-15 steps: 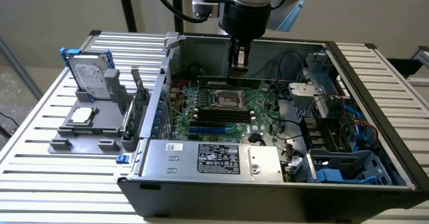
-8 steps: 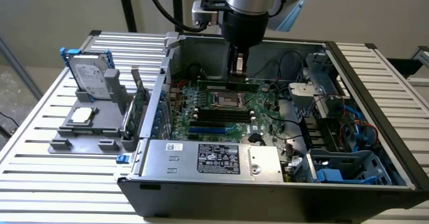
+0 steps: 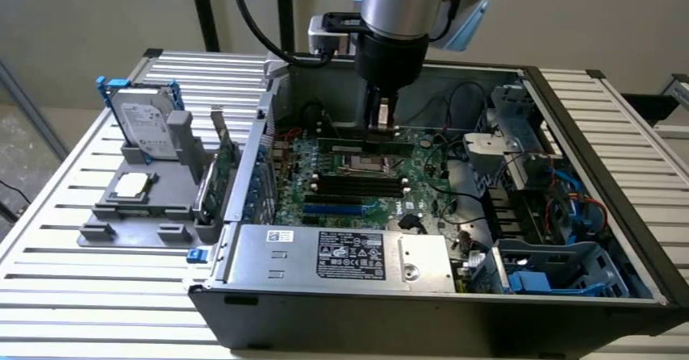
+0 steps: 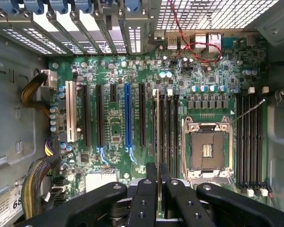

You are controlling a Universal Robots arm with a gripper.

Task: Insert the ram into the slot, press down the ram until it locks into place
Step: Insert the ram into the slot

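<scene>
My gripper [image 3: 379,134] reaches down into the open computer case and is shut on the ram [image 3: 361,147], a thin green stick held level above the motherboard [image 3: 296,203]. In the wrist view the ram [image 4: 157,127] shows edge-on as a thin pale line between the two black fingers [image 4: 150,182]. It runs along the outermost slot [image 4: 155,142] of the black memory slots beside the processor socket [image 4: 207,149]. In the exterior view those black slots [image 3: 347,184] lie lower in the picture than the ram. I cannot tell whether the ram touches the slot.
A blue slot [image 4: 127,116] and black expansion slots lie beside the memory slots; another black slot bank [image 4: 251,139] sits past the socket. The power supply [image 3: 344,255], cables [image 3: 463,190] and drive cage [image 3: 538,174] crowd the case. A hard drive [image 3: 145,126] stands on a grey holder [image 3: 140,207].
</scene>
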